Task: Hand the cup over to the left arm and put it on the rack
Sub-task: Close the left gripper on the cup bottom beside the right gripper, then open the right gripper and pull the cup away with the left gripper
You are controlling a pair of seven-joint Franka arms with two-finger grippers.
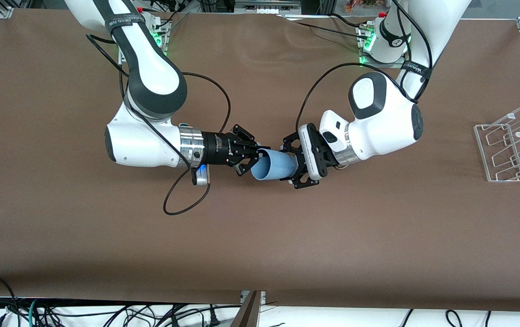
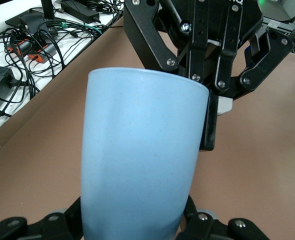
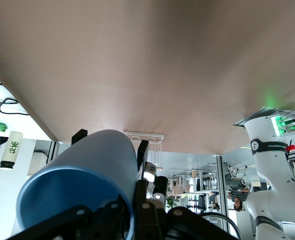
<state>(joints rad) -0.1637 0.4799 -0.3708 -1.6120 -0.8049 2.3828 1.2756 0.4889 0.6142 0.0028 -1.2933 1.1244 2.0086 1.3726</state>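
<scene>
Light-blue plastic, the cup (image 1: 274,166) hangs on its side over the tabletop (image 1: 260,236) centre, held from both ends. The right gripper (image 1: 260,156) has its jaws pinched on the rim; the left gripper (image 1: 292,162) has its jaws around the base, seemingly closed. Before you release the right, confirm the left's grip. The cup is empty, and so is the rack (image 1: 512,145), at 3 o'clock from it.

The cup (image 2: 137,160) is seen between the left gripper (image 2: 132,226) fingers, its rim pinched by the right gripper (image 2: 207,120) above the bench (image 2: 267,165).
</scene>
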